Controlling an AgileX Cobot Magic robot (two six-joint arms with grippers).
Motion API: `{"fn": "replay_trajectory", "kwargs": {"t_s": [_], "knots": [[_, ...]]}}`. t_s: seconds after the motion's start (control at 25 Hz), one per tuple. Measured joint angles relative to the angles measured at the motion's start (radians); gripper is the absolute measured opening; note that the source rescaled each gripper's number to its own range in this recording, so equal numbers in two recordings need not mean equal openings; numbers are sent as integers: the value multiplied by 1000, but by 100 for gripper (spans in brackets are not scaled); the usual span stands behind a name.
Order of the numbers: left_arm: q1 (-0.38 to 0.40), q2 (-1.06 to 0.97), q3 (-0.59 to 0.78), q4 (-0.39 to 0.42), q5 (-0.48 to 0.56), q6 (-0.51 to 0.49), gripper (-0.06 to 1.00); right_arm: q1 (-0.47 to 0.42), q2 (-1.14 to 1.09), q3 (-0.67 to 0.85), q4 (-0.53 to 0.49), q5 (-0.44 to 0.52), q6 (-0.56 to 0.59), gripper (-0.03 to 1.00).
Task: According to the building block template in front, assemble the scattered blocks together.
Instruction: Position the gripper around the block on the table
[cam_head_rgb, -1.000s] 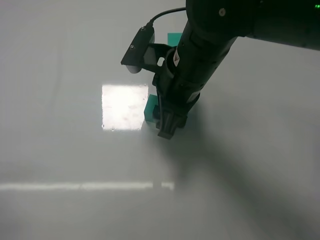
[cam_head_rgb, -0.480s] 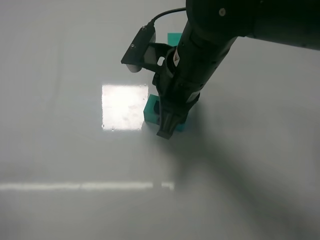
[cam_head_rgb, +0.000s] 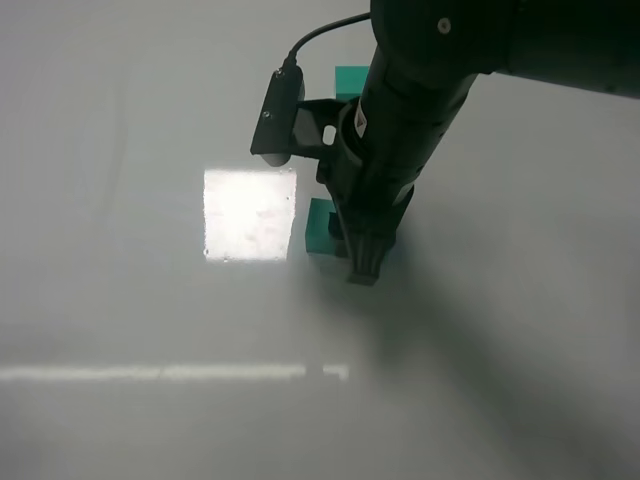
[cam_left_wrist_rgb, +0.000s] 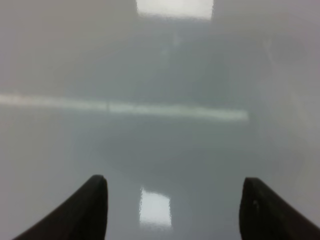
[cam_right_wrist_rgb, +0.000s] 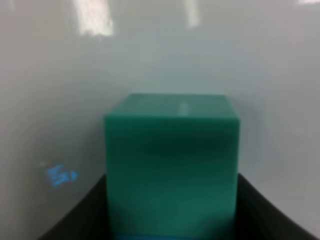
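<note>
Teal-green matte plastic cube (cam_right_wrist_rgb: 171, 165) sits clamped between the right tool's (cam_right_wrist_rgb: 170, 210) narrowed jaws, so the pickup looks made; next, carry it beside its teal-green partner, seen here.

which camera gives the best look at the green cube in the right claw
The right wrist view: the green cube fills the frame between the claw's fingers. The exterior high view shows only a corner of it beside the arm. The left wrist view shows none of it.
</note>
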Motion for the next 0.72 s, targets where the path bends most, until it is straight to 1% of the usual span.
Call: {"fn": "replay_trajectory", "kwargs": {"t_s": [0.08,0.36,0.52,0.72], "knots": [[0,0,0,0,0,0,59,2,-1,0,-31,13,-28,18],[0,0,0,0,0,0,59,2,-2,-2,-79,29,-156,17],[0,0,0,0,0,0,58,2,-2,-4,-96,33,-170,17],[0,0,0,0,0,0,58,2,-2,-5,-87,32,-173,17]]}}
